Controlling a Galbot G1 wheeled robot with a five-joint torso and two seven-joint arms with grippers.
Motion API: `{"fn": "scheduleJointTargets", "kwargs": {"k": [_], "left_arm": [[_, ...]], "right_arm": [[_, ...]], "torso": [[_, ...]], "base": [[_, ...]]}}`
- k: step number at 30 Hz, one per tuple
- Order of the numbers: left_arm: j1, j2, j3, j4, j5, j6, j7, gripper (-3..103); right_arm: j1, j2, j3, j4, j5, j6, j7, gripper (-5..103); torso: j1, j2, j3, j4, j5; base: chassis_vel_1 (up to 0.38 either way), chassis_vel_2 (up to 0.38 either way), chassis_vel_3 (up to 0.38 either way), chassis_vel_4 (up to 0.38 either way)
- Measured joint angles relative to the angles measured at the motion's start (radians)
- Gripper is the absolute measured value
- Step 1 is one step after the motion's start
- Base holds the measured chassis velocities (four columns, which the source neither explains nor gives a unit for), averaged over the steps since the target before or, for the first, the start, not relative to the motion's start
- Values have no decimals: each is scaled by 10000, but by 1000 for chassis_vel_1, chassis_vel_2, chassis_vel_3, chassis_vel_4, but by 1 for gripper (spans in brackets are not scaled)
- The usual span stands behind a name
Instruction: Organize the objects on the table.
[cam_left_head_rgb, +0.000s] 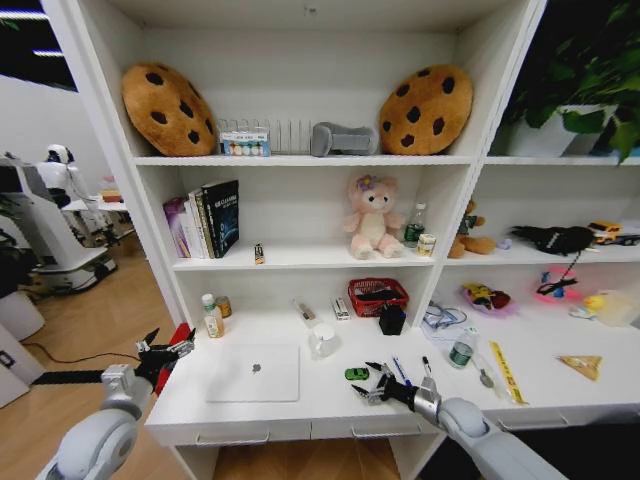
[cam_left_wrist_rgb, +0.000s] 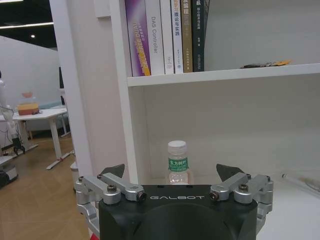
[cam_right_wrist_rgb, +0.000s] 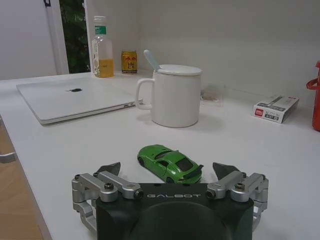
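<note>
The toy car (cam_right_wrist_rgb: 170, 163) is glossy green with dark windows; the closed laptop (cam_left_head_rgb: 254, 373) is pale silver, the mug (cam_right_wrist_rgb: 174, 95) plain white, the desk (cam_left_head_rgb: 330, 400) white, and the bottle (cam_left_wrist_rgb: 178, 163) carries a green label

Right tool (cam_left_head_rgb: 373, 384) open over the bench (cam_left_head_rgb: 330, 400), green toy car (cam_left_head_rgb: 357, 374) just beyond its fingertips, closed laptop (cam_left_head_rgb: 254, 373) farther left, left tool (cam_left_head_rgb: 172, 352) open off the bench's left end

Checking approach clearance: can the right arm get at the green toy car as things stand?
Probably yes. The right gripper sits low over the table with jaws open, and the green toy car lies just ahead between them. The white mug stands well beyond it.
</note>
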Motion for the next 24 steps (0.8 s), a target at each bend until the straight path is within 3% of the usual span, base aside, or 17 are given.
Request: {"fn": "scheduleJointTargets", "kwargs": {"k": [2, 9, 24], "left_arm": [[-4, -19, 33, 8, 9, 0, 1, 100], [-40, -43, 112, 41, 35, 0, -1, 100], [-6, -88, 90, 87, 54, -1, -8, 100]], "right_arm": [[26, 17, -19, -77, 10, 13, -48, 103], [488, 53, -296, -494, 111, 104, -139, 96], [1226, 222, -1017, -951, 168, 257, -199, 95]], "torso": [[0, 0, 0, 0, 1], [0, 0, 0, 1, 0], [0, 0, 0, 2, 0]], "base": [[0, 0, 0, 0], [0, 0, 0, 0], [0, 0, 0, 0]]}}
